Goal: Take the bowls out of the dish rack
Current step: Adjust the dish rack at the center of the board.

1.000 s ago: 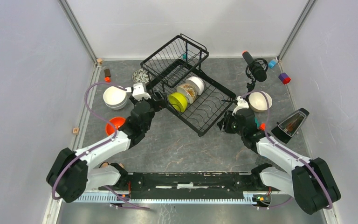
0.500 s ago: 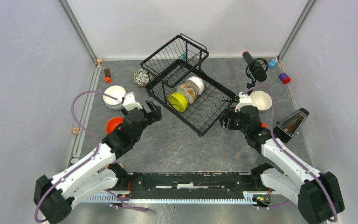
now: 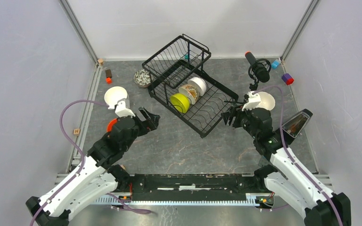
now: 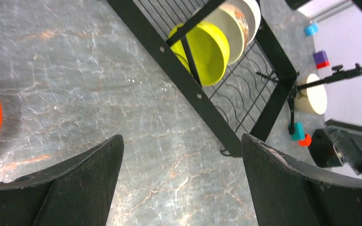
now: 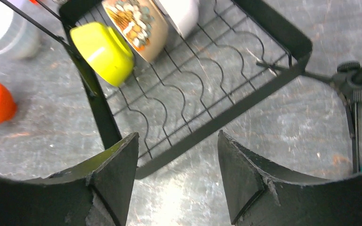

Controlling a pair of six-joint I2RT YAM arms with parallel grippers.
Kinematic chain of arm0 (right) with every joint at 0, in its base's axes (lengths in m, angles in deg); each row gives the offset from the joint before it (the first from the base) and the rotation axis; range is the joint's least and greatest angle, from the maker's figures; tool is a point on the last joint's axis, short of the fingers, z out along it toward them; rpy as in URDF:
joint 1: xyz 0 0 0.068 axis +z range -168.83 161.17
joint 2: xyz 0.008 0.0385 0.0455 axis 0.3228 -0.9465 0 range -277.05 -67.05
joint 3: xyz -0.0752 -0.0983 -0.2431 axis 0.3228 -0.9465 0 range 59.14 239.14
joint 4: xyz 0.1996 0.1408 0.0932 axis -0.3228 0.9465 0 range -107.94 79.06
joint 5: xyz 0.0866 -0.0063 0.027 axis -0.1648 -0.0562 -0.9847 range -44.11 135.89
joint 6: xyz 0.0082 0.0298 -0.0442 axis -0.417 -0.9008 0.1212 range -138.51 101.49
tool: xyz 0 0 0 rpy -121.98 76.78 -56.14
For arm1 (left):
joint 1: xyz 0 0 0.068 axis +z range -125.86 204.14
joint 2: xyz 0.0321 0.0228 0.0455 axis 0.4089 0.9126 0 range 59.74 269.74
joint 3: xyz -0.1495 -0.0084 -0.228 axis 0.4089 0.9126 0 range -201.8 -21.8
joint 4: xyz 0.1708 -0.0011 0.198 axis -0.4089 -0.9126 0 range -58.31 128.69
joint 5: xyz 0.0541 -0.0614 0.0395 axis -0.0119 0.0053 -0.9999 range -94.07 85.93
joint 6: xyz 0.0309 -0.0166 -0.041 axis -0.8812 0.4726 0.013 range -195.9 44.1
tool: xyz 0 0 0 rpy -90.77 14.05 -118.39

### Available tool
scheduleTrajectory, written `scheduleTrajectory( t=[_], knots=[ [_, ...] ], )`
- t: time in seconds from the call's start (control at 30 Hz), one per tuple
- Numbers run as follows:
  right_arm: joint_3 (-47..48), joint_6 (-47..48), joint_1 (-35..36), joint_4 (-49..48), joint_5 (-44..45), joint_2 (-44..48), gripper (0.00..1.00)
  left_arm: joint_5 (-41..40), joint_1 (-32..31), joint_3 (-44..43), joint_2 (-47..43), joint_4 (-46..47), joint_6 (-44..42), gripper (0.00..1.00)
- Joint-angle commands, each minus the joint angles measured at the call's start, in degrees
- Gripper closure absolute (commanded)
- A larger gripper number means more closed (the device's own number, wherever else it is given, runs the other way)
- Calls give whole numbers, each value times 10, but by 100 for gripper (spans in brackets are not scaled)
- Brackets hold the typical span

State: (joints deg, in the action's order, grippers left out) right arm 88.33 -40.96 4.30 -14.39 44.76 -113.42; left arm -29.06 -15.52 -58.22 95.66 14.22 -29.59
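top external: left gripper (image 3: 150, 115) and right gripper (image 3: 228, 115) gape empty by the dish rack (image 3: 176, 59); microphone tripod (image 3: 257, 73) near its corner.

The black wire dish rack (image 3: 184, 121) is standing askew on the table (image 3: 179, 146), its lower tray holding three bowls on edge: lime green bowl (image 3: 180, 102), patterned beige bowl (image 3: 188, 93), white bowl (image 3: 198, 85). Dark-patterned bowl (image 3: 142, 77), pale bowl (image 3: 115, 95) and orange bowl (image 3: 111, 125) are lying to its left, cream bowl (image 3: 265, 100) to its right
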Motion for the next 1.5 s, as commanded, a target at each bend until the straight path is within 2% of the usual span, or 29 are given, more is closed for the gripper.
scheduleTrajectory(
  t=[0.0, 0.1, 0.2, 0.3, 0.5, 0.63, 0.77, 0.93, 1.07, 1.23, 1.47],
  knots=[
    [-31, 8, 4, -104, -22, 37, 33, 78, -19, -22, 40, -46, 29, 0],
    [-62, 13, 15, -152, -20, 49, 34, 44, -84, -9, 76, -37, 47, 0],
    [-80, 39, 44, -169, 27, 61, 30, 11, -155, 6, 104, 5, 59, 0],
    [-77, 66, 71, -161, 55, 62, 28, 9, -180, 8, 124, 48, 54, 0],
    [-71, 59, 95, -175, 56, 32, 26, 28, -182, 70, 152, 200, 94, 0],
    [-102, 39, 99, -200, 56, 51, 26, 14, -181, 96, 203, 259, 133, 0],
    [-131, 22, 99, -185, 104, 93, 26, 21, -181, 80, 253, 277, 158, 0],
    [-132, 14, 100, -141, 122, 119, 26, 15, -181, 39, 311, 289, 164, 0],
    [-155, 0, 100, -152, 93, 119, 27, -21, -180, 17, 357, 315, 198, 4],
    [-159, -2, 100, -159, 69, 112, 27, -73, -180, 29, 417, 416, 248, 12],
    [-156, -3, 100, -142, 18, 113, 27, -137, -181, 18, 469, 445, 248, 12]
  ],
)
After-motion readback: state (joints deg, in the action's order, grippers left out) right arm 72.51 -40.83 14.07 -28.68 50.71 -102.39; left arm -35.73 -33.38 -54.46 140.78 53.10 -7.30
